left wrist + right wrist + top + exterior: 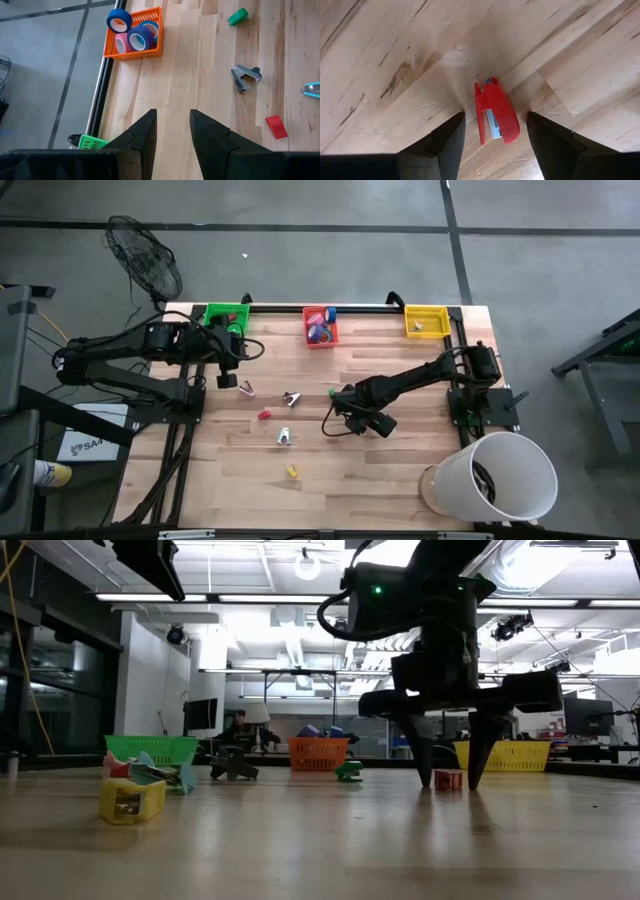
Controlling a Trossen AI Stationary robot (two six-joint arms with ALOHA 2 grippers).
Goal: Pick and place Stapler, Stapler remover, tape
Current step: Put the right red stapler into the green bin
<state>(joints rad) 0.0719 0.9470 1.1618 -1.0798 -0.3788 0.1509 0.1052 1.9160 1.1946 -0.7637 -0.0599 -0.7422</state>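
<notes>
The left gripper (pixel 172 112) waits near the green bin (pixel 227 315), its fingers narrowly parted and holding nothing, so it poses little risk. The tape (pixel 141 37) lies in the orange bin (pixel 132 52). One blue roll perches on the rim and could drop off if the bin is bumped. A remover (pixel 245 77) lies loose mid-table.

To the right, the right gripper (pixel 494 116) stands at the tabletop with its fingers spread on either side of the red stapler (pixel 497 127). The stapler lies slightly askew between them. A squeeze could twist it, skid it out, or press it open on its hinge.

A blue item is cut off at the edge of the left wrist view. From above, the right gripper hides the stapler. What the green bin holds is hard to make out.
</notes>
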